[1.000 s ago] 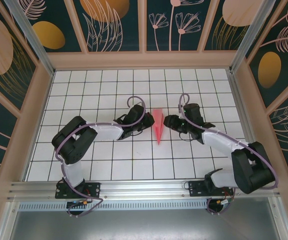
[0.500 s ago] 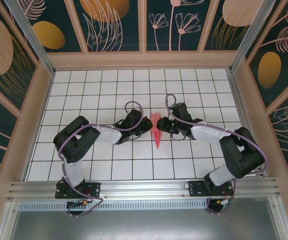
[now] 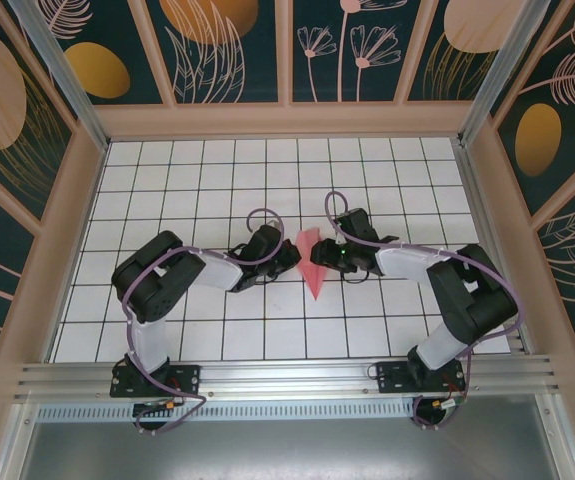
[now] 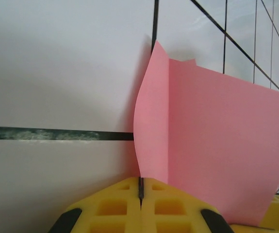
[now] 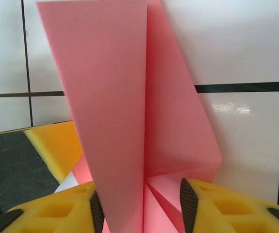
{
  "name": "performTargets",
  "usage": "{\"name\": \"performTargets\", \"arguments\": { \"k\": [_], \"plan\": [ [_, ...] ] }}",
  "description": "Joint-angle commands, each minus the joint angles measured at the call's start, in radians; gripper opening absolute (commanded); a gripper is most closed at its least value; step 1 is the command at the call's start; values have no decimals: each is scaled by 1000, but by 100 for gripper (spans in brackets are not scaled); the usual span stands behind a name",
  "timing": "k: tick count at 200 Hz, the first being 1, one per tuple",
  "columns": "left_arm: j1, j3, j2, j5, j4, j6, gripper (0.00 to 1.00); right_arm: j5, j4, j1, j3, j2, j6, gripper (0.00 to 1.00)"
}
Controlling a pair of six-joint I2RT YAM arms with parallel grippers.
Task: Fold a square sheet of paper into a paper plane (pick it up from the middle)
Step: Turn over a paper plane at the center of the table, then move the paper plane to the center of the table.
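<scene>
One paper plane (image 3: 314, 275) between end effectors (image 3: 291, 256) (image 3: 318, 256)

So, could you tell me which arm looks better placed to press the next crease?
Probably the right: the left arm holds the paper plane in shut jaws, anchoring it, while the right arm has open jaws astride its fold, free to press.

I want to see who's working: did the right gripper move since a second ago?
Yes. The right gripper slid left across the grid table, up to the paper plane.
</scene>
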Motion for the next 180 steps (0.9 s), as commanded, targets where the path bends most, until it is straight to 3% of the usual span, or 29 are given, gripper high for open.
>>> {"name": "performTargets", "arguments": {
  "k": [1, 114, 180],
  "plan": [
    [8, -11, 15, -8, 26, -14, 0, -38, -2, 5, 4, -12, -5, 52],
    [10, 1, 1, -9, 9, -4, 0, -139, -12, 34, -75, -104, 50, 54],
    [10, -2, -8, 27, 39, -5, 0, -41, -68, 92, -29, -56, 13, 53]
  ]
}}
